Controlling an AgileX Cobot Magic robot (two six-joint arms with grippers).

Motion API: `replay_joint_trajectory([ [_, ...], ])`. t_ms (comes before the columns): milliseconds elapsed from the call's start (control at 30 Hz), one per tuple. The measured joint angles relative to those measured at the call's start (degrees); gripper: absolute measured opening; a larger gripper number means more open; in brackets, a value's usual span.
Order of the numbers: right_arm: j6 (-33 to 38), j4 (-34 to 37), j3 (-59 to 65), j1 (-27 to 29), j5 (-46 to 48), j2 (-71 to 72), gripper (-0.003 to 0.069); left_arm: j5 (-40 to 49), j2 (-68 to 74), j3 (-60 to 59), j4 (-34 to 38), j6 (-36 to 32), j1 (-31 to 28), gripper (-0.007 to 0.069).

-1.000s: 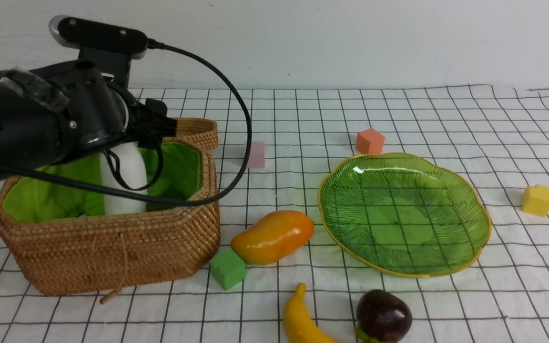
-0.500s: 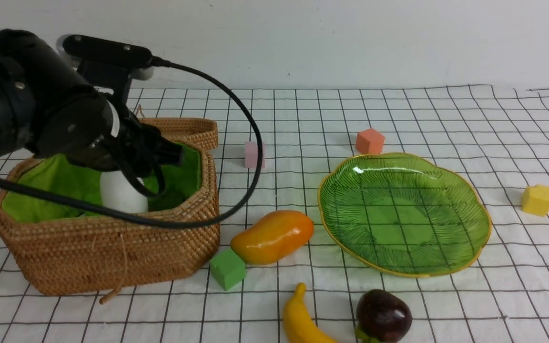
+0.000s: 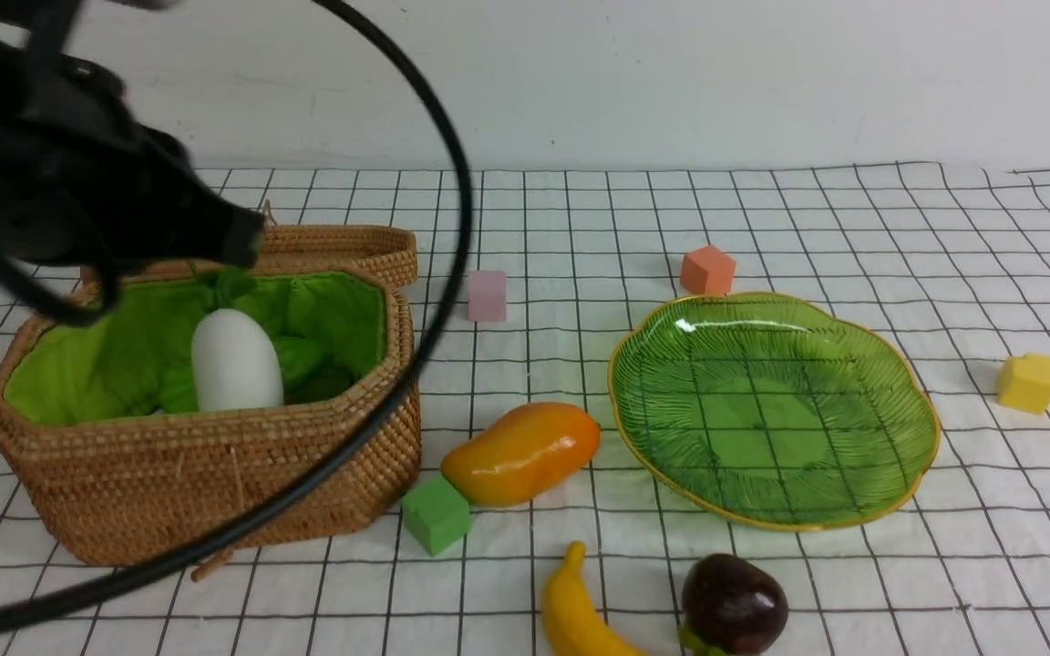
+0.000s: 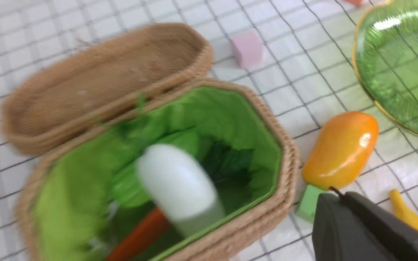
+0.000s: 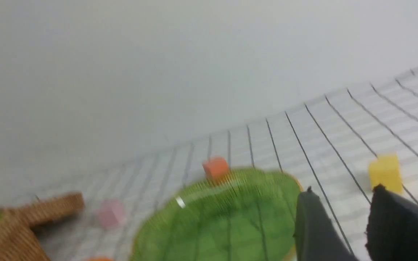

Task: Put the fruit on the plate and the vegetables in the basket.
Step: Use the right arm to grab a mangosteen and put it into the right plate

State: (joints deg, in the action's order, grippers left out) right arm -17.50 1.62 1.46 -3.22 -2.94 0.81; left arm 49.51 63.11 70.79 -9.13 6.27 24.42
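Observation:
The white radish stands in the wicker basket beside the orange carrot, which shows only in the left wrist view. My left gripper is shut and empty, raised above the basket; its arm is blurred. The mango, banana and dark purple fruit lie on the cloth. The green plate holds nothing. My right gripper is open and empty, above the cloth between the plate and a yellow cube; it does not show in the front view.
A green cube touches the mango's near end. A pink cube and an orange cube sit behind, and the yellow cube at the right. The basket lid lies open behind the basket. The left arm's cable loops over the basket.
My left gripper shut empty and rose up and left out of the basket. The radish stays standing inside.

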Motion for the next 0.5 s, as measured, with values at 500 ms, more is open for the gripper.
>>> replay_joint_trajectory([
  [500, -6.0, -2.5, -31.9, 0.0, 4.1, -14.4, 0.0245, 3.9, -29.6, -27.9, -3.9, 24.3, 0.0, -0.0013],
])
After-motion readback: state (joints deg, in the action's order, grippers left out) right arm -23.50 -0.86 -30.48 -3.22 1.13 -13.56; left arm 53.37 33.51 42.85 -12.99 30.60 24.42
